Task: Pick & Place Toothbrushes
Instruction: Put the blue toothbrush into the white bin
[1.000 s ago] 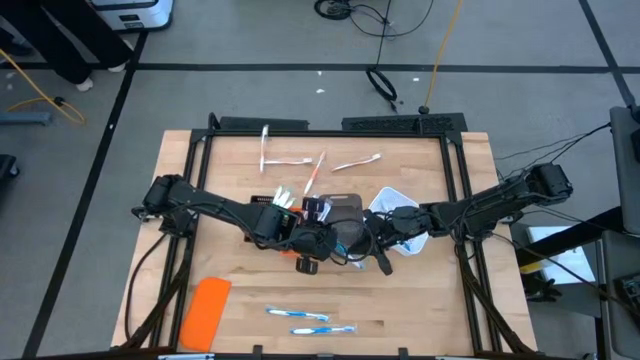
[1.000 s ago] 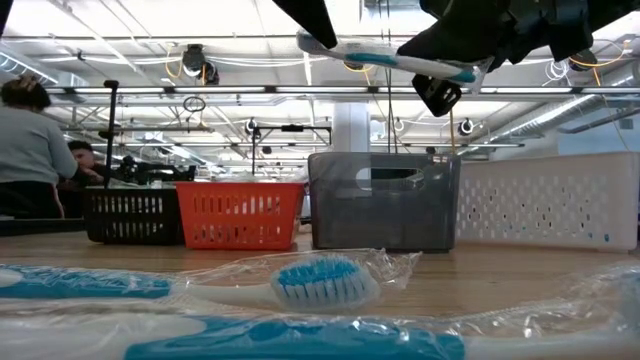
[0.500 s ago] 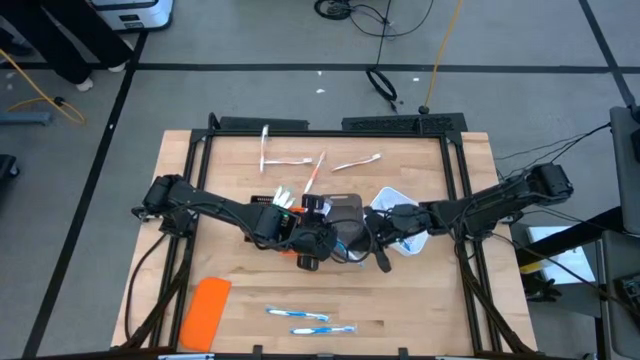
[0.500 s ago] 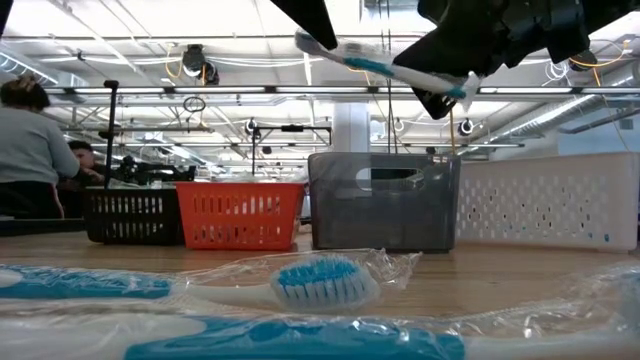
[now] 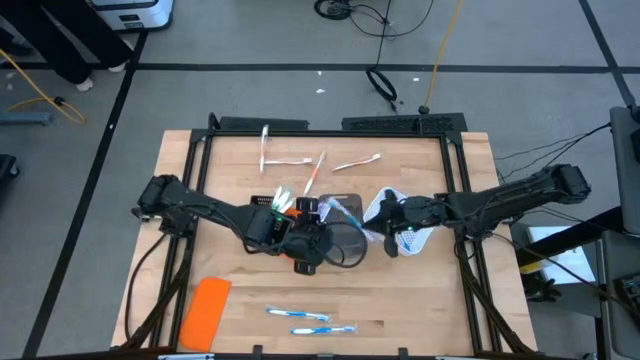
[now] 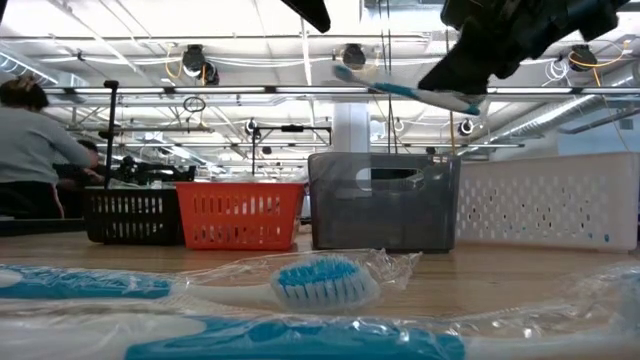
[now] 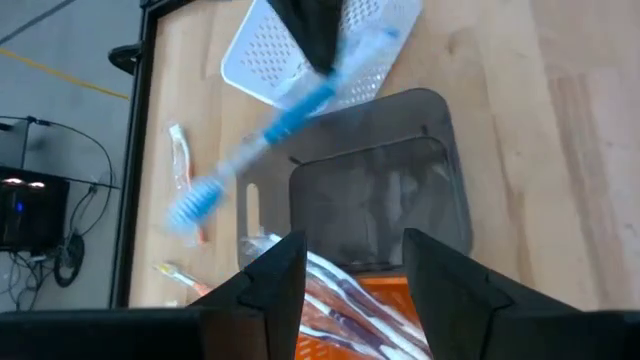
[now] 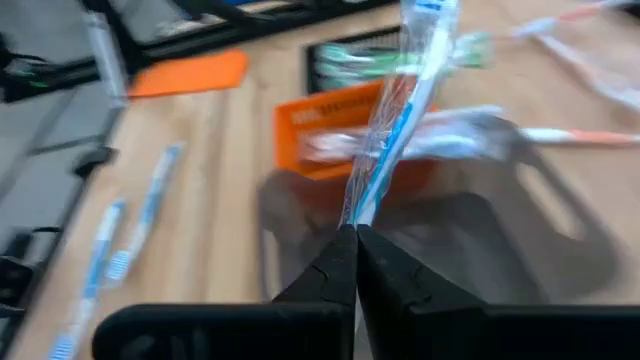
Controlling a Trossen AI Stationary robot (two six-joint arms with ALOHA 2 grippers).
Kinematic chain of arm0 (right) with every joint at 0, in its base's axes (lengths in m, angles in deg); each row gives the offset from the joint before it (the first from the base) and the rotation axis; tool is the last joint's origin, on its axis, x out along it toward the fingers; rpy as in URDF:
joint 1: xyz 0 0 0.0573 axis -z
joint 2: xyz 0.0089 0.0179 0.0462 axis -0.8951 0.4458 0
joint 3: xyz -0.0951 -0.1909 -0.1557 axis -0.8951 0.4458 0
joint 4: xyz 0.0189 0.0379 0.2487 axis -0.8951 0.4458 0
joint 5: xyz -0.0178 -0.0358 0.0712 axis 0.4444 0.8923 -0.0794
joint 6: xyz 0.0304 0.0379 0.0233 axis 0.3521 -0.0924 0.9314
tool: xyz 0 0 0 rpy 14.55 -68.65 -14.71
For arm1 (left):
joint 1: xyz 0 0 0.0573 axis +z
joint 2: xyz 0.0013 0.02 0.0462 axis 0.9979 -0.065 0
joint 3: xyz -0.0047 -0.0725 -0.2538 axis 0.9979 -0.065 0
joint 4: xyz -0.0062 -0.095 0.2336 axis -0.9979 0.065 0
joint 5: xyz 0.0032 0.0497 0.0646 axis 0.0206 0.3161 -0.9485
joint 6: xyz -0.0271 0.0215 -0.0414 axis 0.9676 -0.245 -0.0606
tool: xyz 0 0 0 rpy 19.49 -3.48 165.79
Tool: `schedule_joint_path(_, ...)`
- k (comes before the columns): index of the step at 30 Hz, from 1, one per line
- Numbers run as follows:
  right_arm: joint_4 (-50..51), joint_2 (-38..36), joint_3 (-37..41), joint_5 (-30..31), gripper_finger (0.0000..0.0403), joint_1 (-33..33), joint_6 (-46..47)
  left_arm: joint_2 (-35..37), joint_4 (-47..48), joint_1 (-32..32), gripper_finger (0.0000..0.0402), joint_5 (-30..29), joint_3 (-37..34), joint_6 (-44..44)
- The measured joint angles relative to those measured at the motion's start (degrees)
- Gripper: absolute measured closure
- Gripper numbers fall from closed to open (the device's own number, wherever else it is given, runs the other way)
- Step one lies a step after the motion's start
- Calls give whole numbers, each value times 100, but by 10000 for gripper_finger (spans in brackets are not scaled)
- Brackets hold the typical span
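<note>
Left wrist view — orange tray (image 7: 350, 325) holds wrapped toothbrushes (image 7: 335, 300); grey tray (image 7: 385, 205) empty.

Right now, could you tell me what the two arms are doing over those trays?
The right gripper has its jaws shut on a wrapped blue-white toothbrush, holding it in the air over the grey tray. The left gripper hovers open above the same tray. More toothbrushes lie on the table, some at the far side, two near the orange slab.
</note>
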Motion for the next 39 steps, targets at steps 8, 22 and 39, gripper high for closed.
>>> schedule_joint_path(8, 1698, -955, 0, 988, 403, -21, 568, -1, 46, -80, 231, 6, -4, 262)
schedule_joint_path(22, 3892, -1343, 4, 1692, 403, -806, 2518, -1, 193, -75, 231, 6, -5, 356)
schedule_joint_path(39, 4165, -1365, 459, 1842, 403, -1401, 3782, -1, 215, -53, 231, 12, -7, 445)
